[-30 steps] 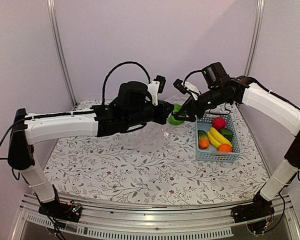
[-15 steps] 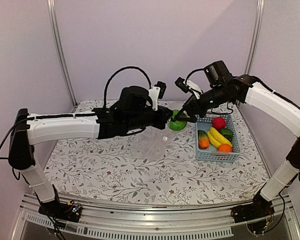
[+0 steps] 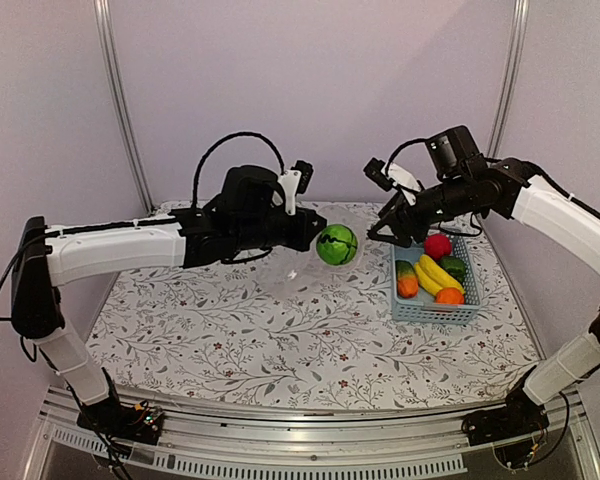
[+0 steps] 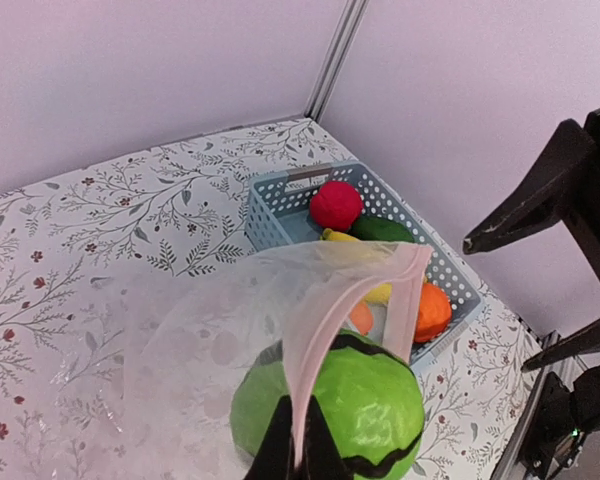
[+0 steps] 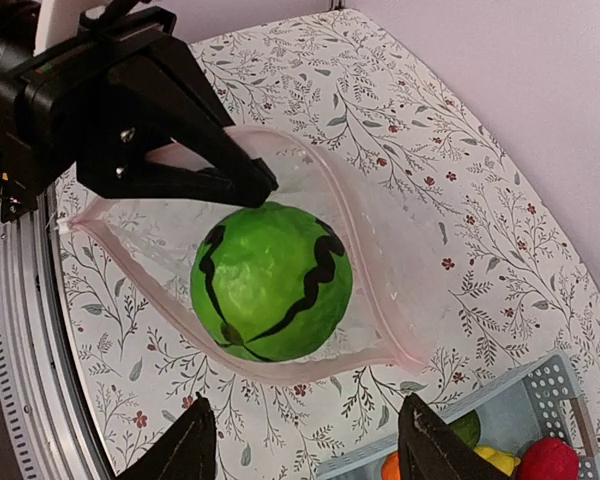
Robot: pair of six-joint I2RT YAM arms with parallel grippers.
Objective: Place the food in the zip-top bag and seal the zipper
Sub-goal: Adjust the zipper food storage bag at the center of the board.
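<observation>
The zip-top bag (image 3: 288, 276) hangs clear and crinkly over the table, its mouth held wide. My left gripper (image 4: 298, 455) is shut on the pinkish zipper (image 4: 332, 310) at the mouth's edge. A green round fruit with black stripes (image 5: 270, 282) sits inside the open mouth (image 3: 336, 244), partly behind the plastic (image 4: 360, 410). My right gripper (image 5: 305, 425) is open and empty, just right of the bag (image 3: 385, 235) and apart from the fruit. The rest of the food lies in the basket: red apple (image 3: 438, 246), bananas (image 3: 440, 272), orange (image 3: 449, 296), carrot-like piece (image 3: 407, 282).
A light-blue basket (image 3: 432, 313) stands at the right of the flowered tablecloth (image 3: 280, 350), below my right arm. A dark green piece (image 3: 453, 266) lies in it too. Walls and metal posts close the back and sides.
My right gripper let go of the green fruit, which now rests in the bag's mouth, and drew back to the right. The left arm shifted slightly left with the bag.
</observation>
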